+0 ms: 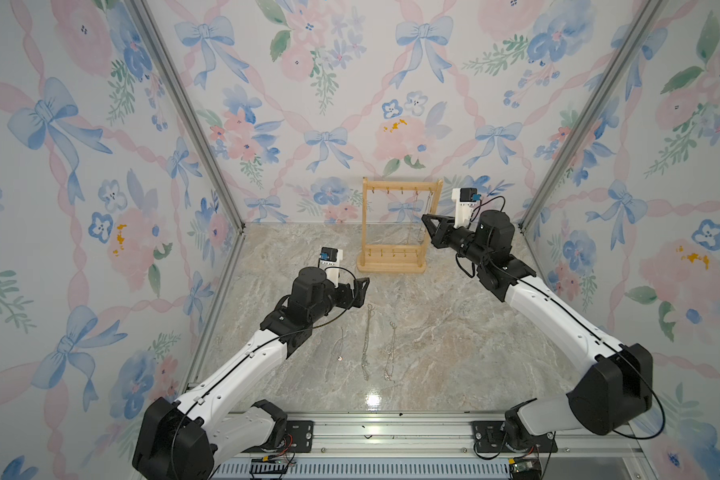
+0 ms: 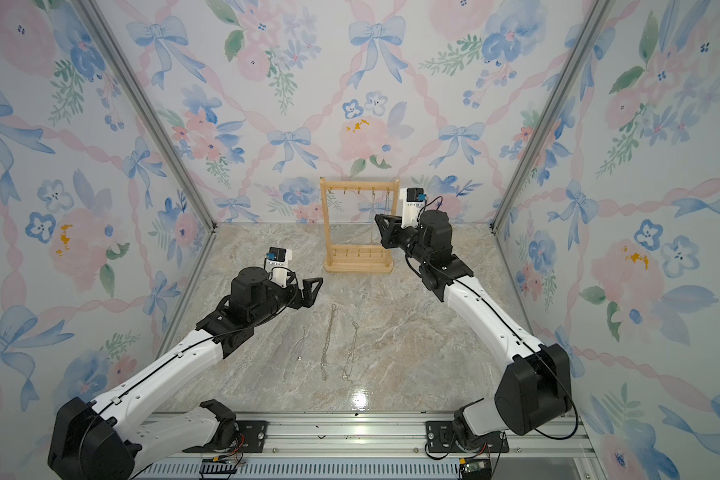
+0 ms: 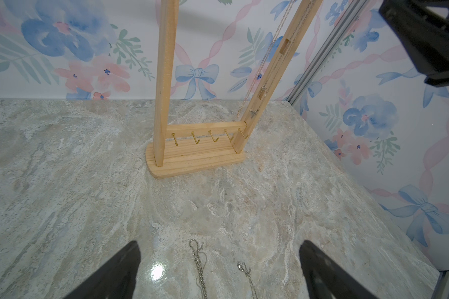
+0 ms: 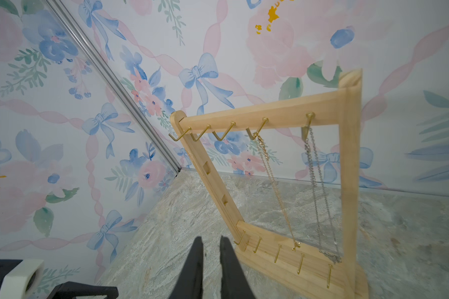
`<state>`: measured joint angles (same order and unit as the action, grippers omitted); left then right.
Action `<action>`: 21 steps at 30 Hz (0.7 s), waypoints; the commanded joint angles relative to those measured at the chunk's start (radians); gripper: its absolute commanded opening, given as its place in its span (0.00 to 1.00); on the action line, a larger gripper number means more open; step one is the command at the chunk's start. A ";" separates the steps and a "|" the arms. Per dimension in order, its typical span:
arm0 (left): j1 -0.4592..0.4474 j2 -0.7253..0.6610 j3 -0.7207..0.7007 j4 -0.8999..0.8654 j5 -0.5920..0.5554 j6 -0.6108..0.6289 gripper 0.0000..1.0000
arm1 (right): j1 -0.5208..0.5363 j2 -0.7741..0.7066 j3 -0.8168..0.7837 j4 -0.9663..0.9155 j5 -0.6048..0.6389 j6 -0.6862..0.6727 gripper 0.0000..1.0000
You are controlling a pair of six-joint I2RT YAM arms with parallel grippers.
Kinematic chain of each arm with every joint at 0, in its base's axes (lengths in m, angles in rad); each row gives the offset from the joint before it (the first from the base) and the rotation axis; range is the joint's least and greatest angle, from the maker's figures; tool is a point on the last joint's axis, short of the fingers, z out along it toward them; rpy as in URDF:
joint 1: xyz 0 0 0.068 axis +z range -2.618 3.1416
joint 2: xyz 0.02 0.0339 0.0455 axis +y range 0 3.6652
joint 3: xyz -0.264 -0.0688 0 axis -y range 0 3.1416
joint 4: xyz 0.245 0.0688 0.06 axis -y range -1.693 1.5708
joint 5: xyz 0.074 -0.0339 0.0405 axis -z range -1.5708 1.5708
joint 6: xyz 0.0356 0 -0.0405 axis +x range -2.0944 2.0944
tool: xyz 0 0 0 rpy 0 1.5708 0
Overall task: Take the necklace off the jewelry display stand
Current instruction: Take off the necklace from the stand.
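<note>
Wrist views show right fingers (image 4: 192, 269) barely apart, empty; left fingers (image 3: 114, 274) wide, empty.

No readable text, label or number shows anywhere.

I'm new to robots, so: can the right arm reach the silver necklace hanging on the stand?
Probably yes. The right arm has its jaws close in front of the jewelry display stand, and the silver necklace hangs from the end hook with nothing across it.
</note>
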<state>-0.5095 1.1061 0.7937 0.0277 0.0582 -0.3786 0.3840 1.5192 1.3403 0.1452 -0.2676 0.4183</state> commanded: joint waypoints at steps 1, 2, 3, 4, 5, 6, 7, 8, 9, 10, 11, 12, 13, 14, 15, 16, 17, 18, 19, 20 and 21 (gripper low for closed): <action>0.009 -0.020 -0.004 -0.002 0.020 -0.009 0.98 | -0.016 0.099 0.134 -0.110 -0.028 -0.019 0.15; 0.010 -0.021 -0.004 -0.002 0.020 -0.008 0.98 | -0.020 0.128 0.177 -0.131 -0.032 -0.023 0.15; 0.011 -0.021 -0.005 -0.002 0.021 -0.007 0.98 | -0.023 0.169 0.213 -0.145 -0.034 -0.024 0.15; 0.012 -0.021 -0.005 -0.002 0.022 -0.006 0.98 | -0.028 0.194 0.244 -0.158 -0.033 -0.024 0.15; 0.013 -0.023 -0.006 -0.002 0.022 -0.006 0.98 | -0.031 0.213 0.268 -0.163 -0.029 -0.024 0.15; 0.015 -0.023 -0.006 -0.002 0.024 -0.006 0.98 | -0.034 0.226 0.282 -0.163 -0.027 -0.024 0.16; 0.016 -0.025 -0.005 -0.002 0.023 -0.006 0.98 | -0.037 0.239 0.295 -0.161 -0.027 -0.025 0.16; 0.019 -0.025 -0.006 -0.002 0.023 -0.006 0.98 | -0.039 0.253 0.311 -0.167 -0.027 -0.028 0.16; 0.020 -0.027 -0.006 -0.002 0.024 -0.006 0.98 | -0.040 0.263 0.327 -0.177 -0.025 -0.036 0.17; 0.024 -0.030 -0.006 -0.002 0.023 -0.005 0.98 | -0.039 0.276 0.346 -0.196 -0.020 -0.050 0.17; 0.025 -0.031 -0.006 -0.003 0.023 -0.005 0.98 | -0.041 0.286 0.360 -0.210 -0.014 -0.060 0.18; 0.029 -0.032 -0.007 -0.002 0.023 -0.005 0.98 | -0.040 0.293 0.372 -0.215 -0.010 -0.066 0.19; 0.031 -0.032 -0.007 -0.002 0.024 -0.005 0.98 | -0.041 0.302 0.381 -0.221 -0.009 -0.073 0.20; 0.033 -0.033 -0.006 -0.002 0.025 -0.005 0.98 | -0.041 0.308 0.388 -0.224 -0.006 -0.077 0.21; 0.035 -0.033 -0.007 -0.002 0.026 -0.006 0.98 | -0.041 0.316 0.398 -0.230 -0.003 -0.083 0.21; 0.038 -0.031 -0.007 -0.002 0.026 -0.006 0.98 | -0.040 0.321 0.407 -0.237 0.002 -0.090 0.22; 0.040 -0.032 -0.006 -0.002 0.028 -0.007 0.98 | -0.040 0.323 0.410 -0.240 0.007 -0.096 0.22; 0.042 -0.032 -0.006 -0.002 0.028 -0.006 0.98 | -0.041 0.323 0.409 -0.237 0.013 -0.101 0.22; 0.043 -0.030 -0.006 -0.002 0.028 -0.006 0.98 | -0.041 0.321 0.408 -0.235 0.018 -0.104 0.23; 0.042 -0.029 -0.005 -0.002 0.028 -0.006 0.98 | -0.042 0.319 0.404 -0.231 0.021 -0.106 0.23; 0.045 -0.030 -0.006 -0.002 0.026 -0.006 0.98 | -0.041 0.322 0.402 -0.225 0.020 -0.106 0.24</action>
<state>-0.4728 1.0931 0.7937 0.0277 0.0696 -0.3786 0.3485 1.8244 1.7214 -0.0570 -0.2687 0.3420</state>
